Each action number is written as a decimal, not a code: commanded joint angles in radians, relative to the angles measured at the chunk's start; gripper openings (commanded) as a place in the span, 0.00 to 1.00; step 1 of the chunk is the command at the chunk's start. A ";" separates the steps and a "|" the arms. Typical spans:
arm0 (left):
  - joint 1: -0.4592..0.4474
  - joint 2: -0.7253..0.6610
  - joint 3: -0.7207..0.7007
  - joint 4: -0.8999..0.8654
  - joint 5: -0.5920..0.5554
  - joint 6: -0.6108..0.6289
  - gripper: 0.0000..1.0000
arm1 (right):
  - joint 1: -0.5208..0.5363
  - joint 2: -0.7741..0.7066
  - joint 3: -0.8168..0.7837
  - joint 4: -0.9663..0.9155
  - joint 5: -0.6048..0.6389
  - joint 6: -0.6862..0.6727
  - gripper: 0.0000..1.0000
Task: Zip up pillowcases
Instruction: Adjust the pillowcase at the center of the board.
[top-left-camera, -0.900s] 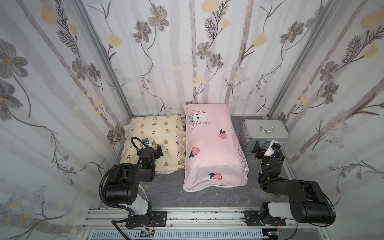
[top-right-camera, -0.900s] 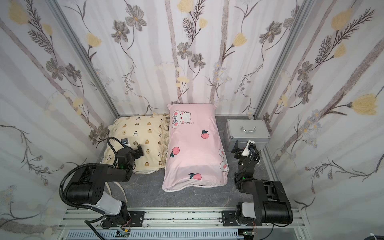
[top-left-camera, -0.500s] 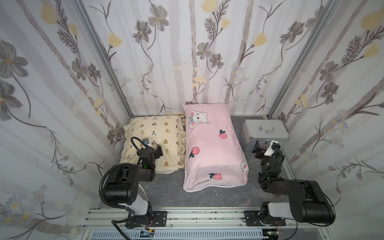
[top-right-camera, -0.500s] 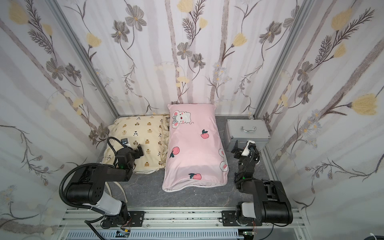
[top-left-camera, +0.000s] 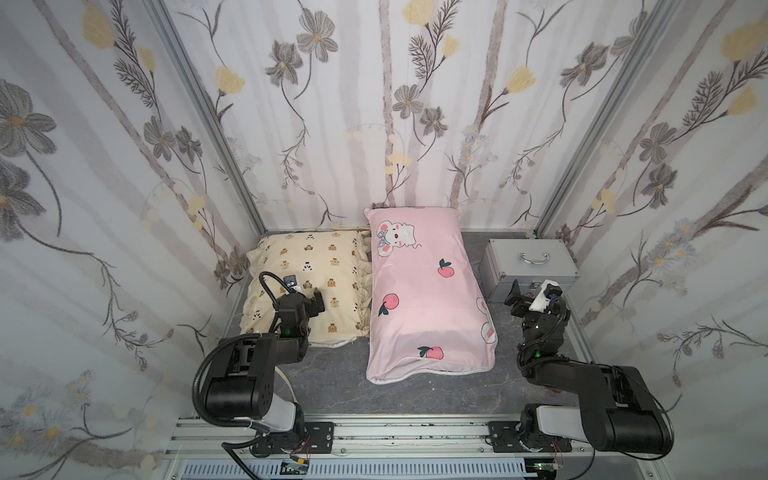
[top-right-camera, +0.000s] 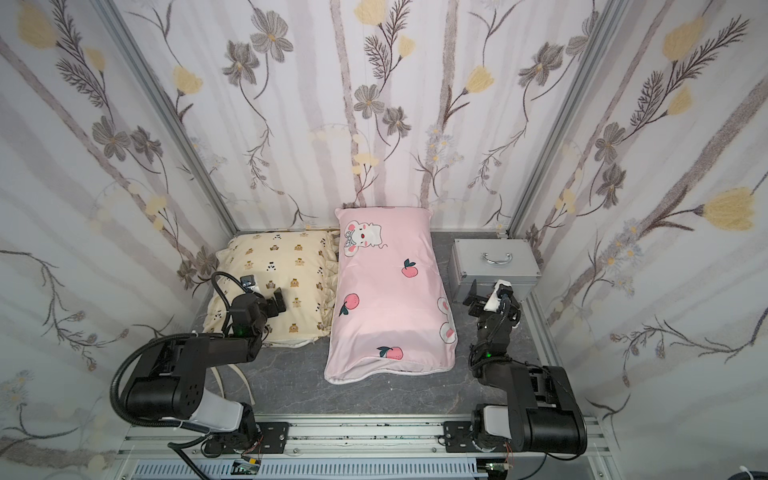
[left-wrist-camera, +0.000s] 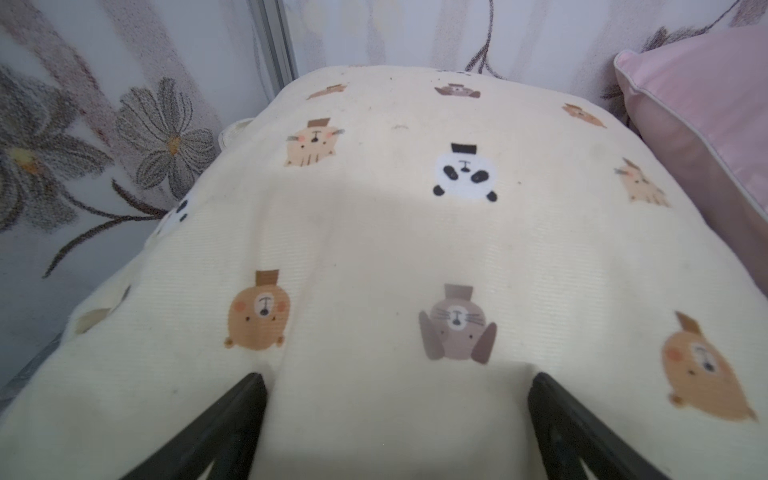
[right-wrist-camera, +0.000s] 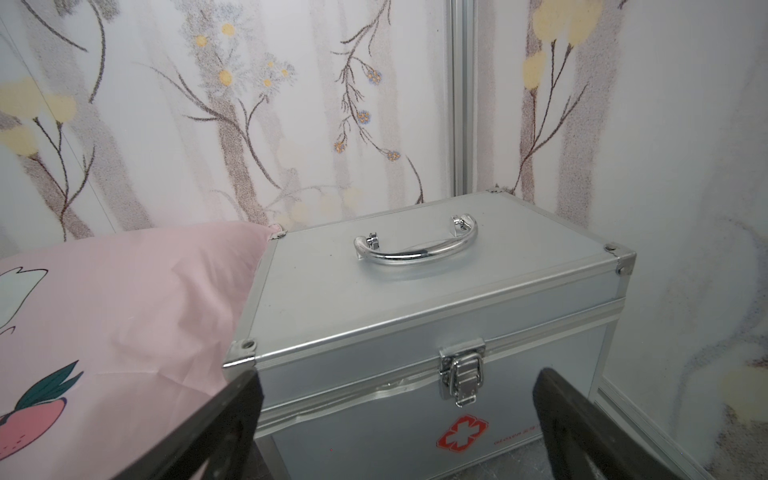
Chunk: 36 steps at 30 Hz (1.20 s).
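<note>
Two pillowcases lie side by side on the grey floor. The cream ruffled pillowcase (top-left-camera: 332, 266) (top-right-camera: 299, 253) (left-wrist-camera: 395, 232) with small bears is on the left. The longer pink pillowcase (top-left-camera: 424, 307) (top-right-camera: 386, 316) (right-wrist-camera: 124, 307) with peaches and a white mouse lies in the middle. My left gripper (top-left-camera: 305, 291) (top-right-camera: 266, 293) (left-wrist-camera: 397, 378) hovers open just over the cream one, holding nothing. My right gripper (top-left-camera: 532, 291) (top-right-camera: 486, 293) (right-wrist-camera: 397, 376) stands open, right of the pink one, facing the metal case. I cannot make out either zipper.
A silver metal case (top-left-camera: 528, 262) (top-right-camera: 494, 262) (right-wrist-camera: 415, 291) with a chrome handle and a latch stands at the back right, close in front of the right gripper. Flowered walls close in on three sides. An aluminium rail (top-left-camera: 415, 432) runs along the front.
</note>
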 joint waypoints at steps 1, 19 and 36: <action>-0.028 -0.261 0.117 -0.359 -0.063 -0.069 1.00 | 0.028 -0.092 0.027 -0.108 0.063 -0.013 1.00; -0.101 -0.401 0.290 -1.178 0.083 -0.435 1.00 | 0.820 0.262 1.075 -1.286 -0.205 0.318 1.00; -0.082 -0.453 0.152 -1.135 0.251 -0.586 0.74 | 0.937 0.662 1.199 -1.422 -0.379 0.410 0.73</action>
